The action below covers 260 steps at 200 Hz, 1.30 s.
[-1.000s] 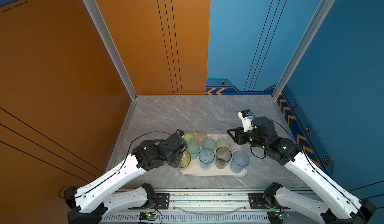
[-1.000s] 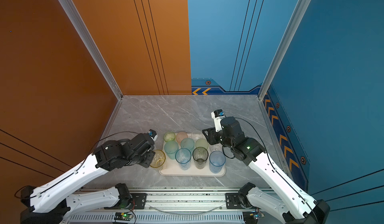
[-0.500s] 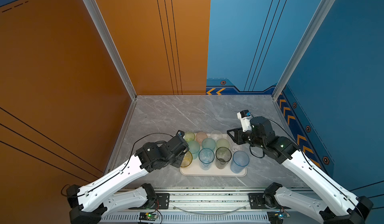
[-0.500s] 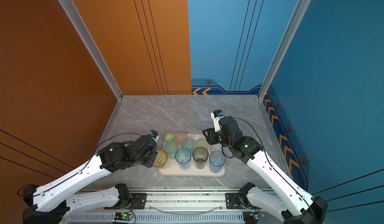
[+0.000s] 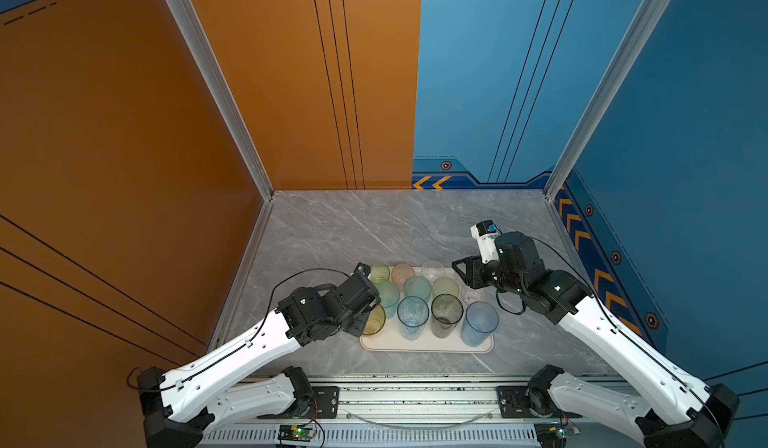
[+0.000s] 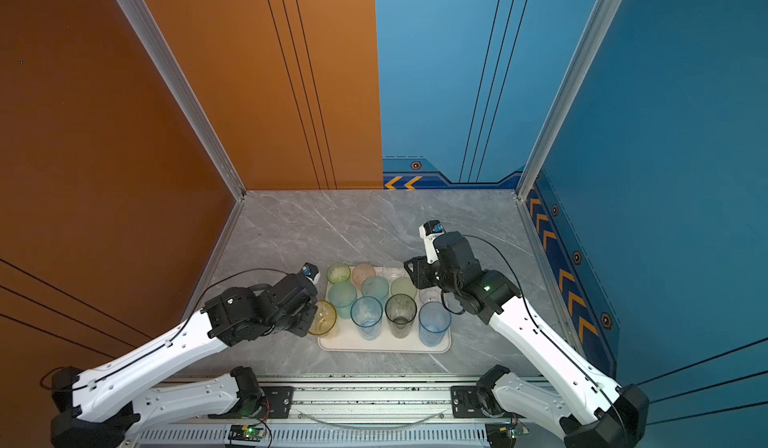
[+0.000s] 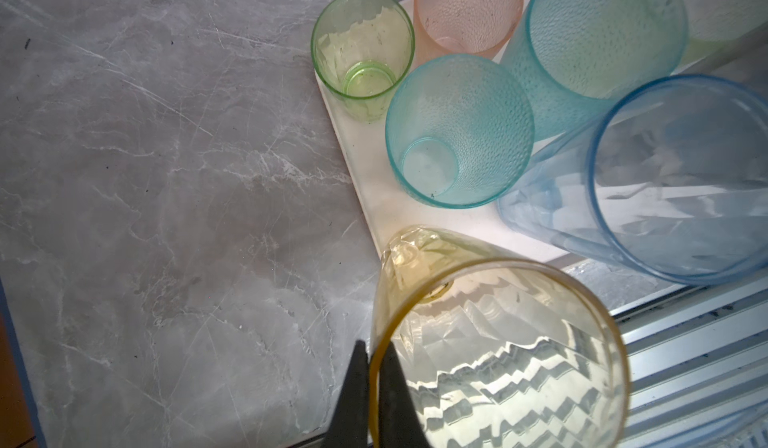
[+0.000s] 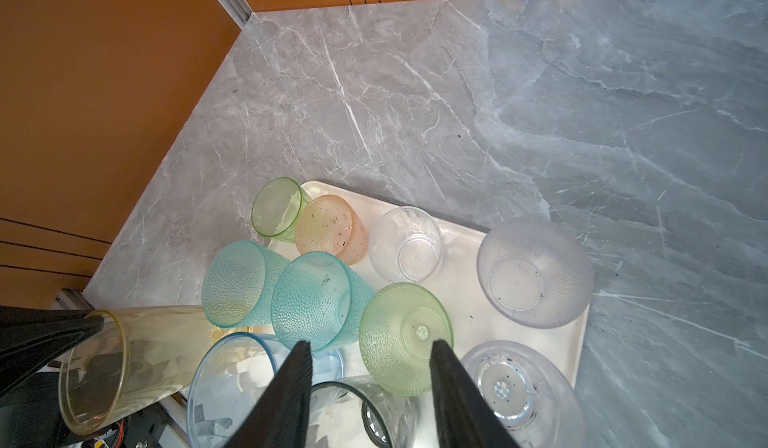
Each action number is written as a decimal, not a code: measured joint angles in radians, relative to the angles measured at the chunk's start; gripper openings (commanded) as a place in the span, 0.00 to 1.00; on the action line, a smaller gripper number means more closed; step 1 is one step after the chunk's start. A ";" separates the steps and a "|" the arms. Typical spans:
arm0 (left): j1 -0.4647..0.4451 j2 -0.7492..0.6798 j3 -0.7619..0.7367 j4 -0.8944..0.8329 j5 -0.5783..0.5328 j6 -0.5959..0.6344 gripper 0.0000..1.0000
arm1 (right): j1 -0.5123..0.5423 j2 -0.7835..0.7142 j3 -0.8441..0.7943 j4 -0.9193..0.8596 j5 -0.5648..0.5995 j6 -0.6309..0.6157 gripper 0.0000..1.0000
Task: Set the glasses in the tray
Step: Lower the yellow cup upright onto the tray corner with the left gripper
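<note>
Pinching yellow glass (image 7: 498, 362) rim: left hand (image 7: 372, 346), at tray (image 7: 374, 200) corner; right hand (image 8: 370, 344) spread, empty, above tray.

So the tray (image 5: 432, 344) sits on the table (image 5: 374, 225) near its front edge, roughly midway between the two arms. The glasses (image 5: 417, 288) stand on it in three loose rows: four along the back, four across the middle, three upright along the front. A last glass (image 5: 375, 321) leans at the tray's front left corner, base toward the tray and rim pinched in the left gripper (image 7: 372, 367), just left of the tray. The right gripper (image 8: 372, 344) hangs over the tray's back right part, above the middle row.
</note>
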 measured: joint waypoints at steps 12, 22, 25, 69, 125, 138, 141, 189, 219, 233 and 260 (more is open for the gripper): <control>0.000 0.001 -0.005 0.002 0.000 0.000 0.00 | 0.000 0.005 0.000 0.000 0.000 0.000 0.45; 0.003 0.001 -0.006 0.006 0.000 0.000 0.00 | 0.000 0.008 0.000 0.000 0.000 0.000 0.45; 0.003 0.000 -0.008 0.009 0.000 0.000 0.00 | 0.000 0.008 0.000 0.000 0.000 0.000 0.45; 0.016 -0.009 -0.065 0.066 0.005 0.001 0.00 | 0.000 0.016 0.000 0.000 0.000 0.000 0.45; 0.038 -0.002 -0.079 0.122 0.031 0.006 0.00 | 0.000 0.029 0.000 0.000 0.000 0.000 0.45; 0.041 0.005 -0.080 0.134 0.038 0.011 0.00 | 0.000 0.029 0.000 0.000 0.000 0.000 0.45; 0.042 0.006 -0.081 0.136 0.040 0.012 0.00 | 0.000 0.029 0.000 0.000 0.000 0.000 0.45; 0.053 0.039 -0.082 0.169 0.064 0.024 0.00 | 0.000 0.030 0.000 0.000 0.000 0.000 0.45; 0.058 0.051 -0.082 0.172 0.079 0.031 0.00 | 0.000 0.035 0.000 0.000 0.000 0.000 0.46; 0.061 0.057 -0.082 0.172 0.089 0.031 0.00 | 0.000 0.036 0.000 0.000 0.000 0.000 0.46; 0.069 0.069 -0.084 0.175 0.097 0.031 0.00 | 0.000 0.043 0.000 0.000 0.000 0.000 0.46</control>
